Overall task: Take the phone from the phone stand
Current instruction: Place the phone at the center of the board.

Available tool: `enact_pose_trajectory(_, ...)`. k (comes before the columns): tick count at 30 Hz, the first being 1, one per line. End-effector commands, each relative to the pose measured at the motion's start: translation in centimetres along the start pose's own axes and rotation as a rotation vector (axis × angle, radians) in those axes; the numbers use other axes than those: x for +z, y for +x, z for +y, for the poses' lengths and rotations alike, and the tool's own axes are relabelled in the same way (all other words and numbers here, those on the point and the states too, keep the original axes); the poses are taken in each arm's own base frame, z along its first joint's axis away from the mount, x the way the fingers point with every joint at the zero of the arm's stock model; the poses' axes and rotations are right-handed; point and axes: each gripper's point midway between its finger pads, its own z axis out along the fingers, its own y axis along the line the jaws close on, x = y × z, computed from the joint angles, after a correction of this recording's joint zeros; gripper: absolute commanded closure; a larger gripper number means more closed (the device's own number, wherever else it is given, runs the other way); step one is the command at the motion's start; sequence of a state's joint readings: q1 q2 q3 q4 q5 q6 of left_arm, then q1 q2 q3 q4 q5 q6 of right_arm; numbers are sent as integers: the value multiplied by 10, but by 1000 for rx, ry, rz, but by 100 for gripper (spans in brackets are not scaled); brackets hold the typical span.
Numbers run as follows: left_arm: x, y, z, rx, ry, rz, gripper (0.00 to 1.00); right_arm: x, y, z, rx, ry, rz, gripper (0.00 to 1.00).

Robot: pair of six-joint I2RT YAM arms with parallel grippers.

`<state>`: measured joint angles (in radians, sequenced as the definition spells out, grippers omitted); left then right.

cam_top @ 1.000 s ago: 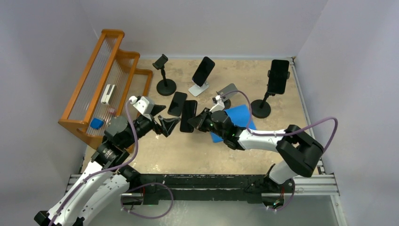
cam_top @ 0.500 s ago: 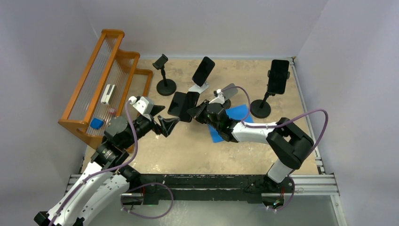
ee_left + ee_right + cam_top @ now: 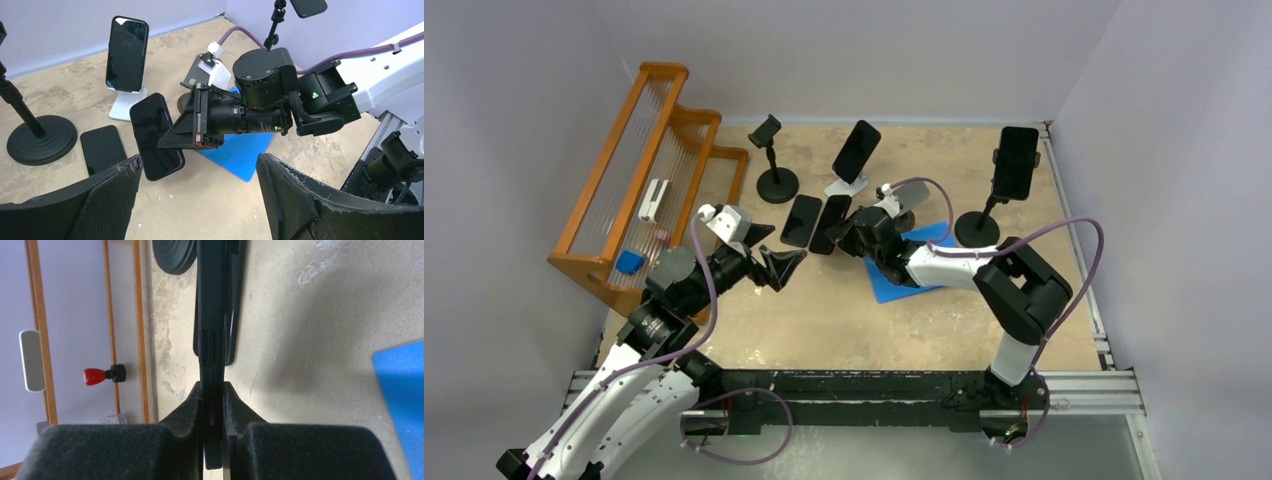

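Right wrist view: my right hand (image 3: 212, 395) is clamped across the faces of the phone (image 3: 212, 315), which sits edge-on and low over the table (image 3: 310, 340), clear of any stand and just beside 1 flat phone (image 3: 102, 149). I'd tilt it level, set it on bare table without overlapping that neighbour, then let go. My left hand (image 3: 796, 262) hangs open, holding nothing.
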<state>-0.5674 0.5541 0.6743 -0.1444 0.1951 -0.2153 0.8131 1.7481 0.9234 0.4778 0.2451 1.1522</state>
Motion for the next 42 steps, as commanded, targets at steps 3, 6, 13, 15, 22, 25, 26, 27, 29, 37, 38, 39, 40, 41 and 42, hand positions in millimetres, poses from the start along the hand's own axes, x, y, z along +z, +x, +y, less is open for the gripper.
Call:
enact_pose_trajectory(3, 1, -10, 0, 19, -1, -31, 18, 8, -23, 40, 73, -68, -38, 100)
enact_pose_trajectory(6, 2, -9, 0, 18, 1, -27, 18, 12, -21, 38, 73, -58, -23, 100)
enact_pose_trajectory(13, 3, -8, 0, 18, 0, -24, 18, 23, -18, 29, 75, -26, 3, 100)
enact_pose_trajectory(15, 3, -8, 0, 18, 1, -23, 18, 25, -19, 26, 70, -18, 0, 100)
enact_pose_trajectory(22, 3, -7, 0, 18, 4, -18, 18, 32, -25, 10, 58, 14, 9, 100)
enact_pose_trajectory(25, 4, -7, 0, 18, 6, -18, 18, 35, -26, 6, 51, 20, 15, 100)
enact_pose_trajectory(26, 4, -7, 0, 18, 6, -18, 18, 37, -26, 5, 48, 21, 19, 100)
enact_pose_trajectory(27, 4, -7, 0, 18, 6, -18, 18, 38, -26, 4, 45, 22, 22, 100)
enact_pose_trajectory(29, 4, -7, 0, 18, 5, -18, 18, 41, -24, 3, 39, 25, 31, 100)
enact_pose_trajectory(37, 4, -6, -1, 19, 9, -16, 18, 49, -28, 3, 25, 29, 47, 100)
enact_pose_trajectory(38, 4, -6, 0, 19, 8, -15, 18, 50, -28, 3, 25, 27, 49, 100)
enact_pose_trajectory(39, 4, -6, -1, 19, 8, -15, 18, 51, -28, 3, 23, 26, 54, 100)
enact_pose_trajectory(40, 4, -6, -1, 19, 9, -16, 18, 52, -27, 3, 24, 25, 59, 100)
enact_pose_trajectory(41, 4, -6, -1, 20, 10, -17, 18, 53, -27, 4, 24, 24, 63, 100)
enact_pose_trajectory(42, 4, -6, -1, 20, 10, -16, 18, 54, -27, 3, 24, 24, 69, 100)
